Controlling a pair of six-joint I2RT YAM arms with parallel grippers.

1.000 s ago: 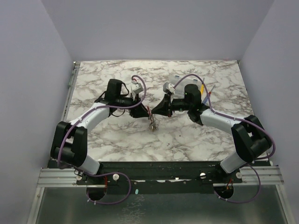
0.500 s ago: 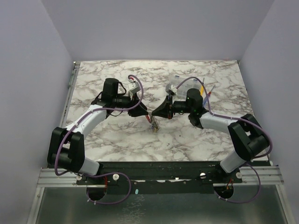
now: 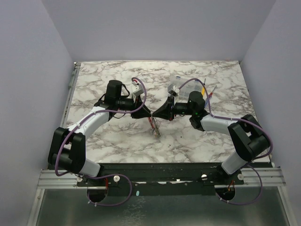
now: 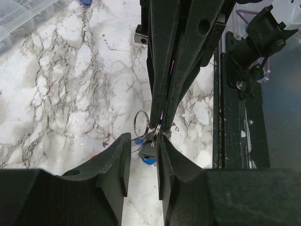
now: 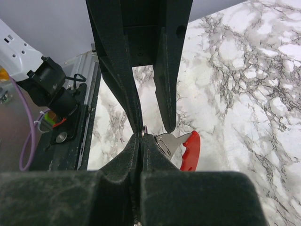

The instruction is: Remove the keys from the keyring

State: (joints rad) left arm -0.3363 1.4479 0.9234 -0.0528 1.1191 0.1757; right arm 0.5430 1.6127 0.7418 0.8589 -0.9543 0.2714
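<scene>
The keys [image 3: 154, 128] hang in the middle of the frame from the keyring [image 4: 135, 123], pinched tight in the right gripper [image 5: 140, 140] jaws, and the left gripper [image 4: 143, 140] jaws sit a little apart around one key, so next they should squeeze and slide it off.

Looked like robotics lab test cell: marble-patterned surface [image 3: 117, 141] boxed by plain lilac walls [image 3: 28, 70] on three sides, left arm [image 3: 91, 117] and right arm [image 3: 221, 123] bolted to aluminium rail [image 3: 56, 178], purple cables [image 3: 123, 188] trailing beneath.
</scene>
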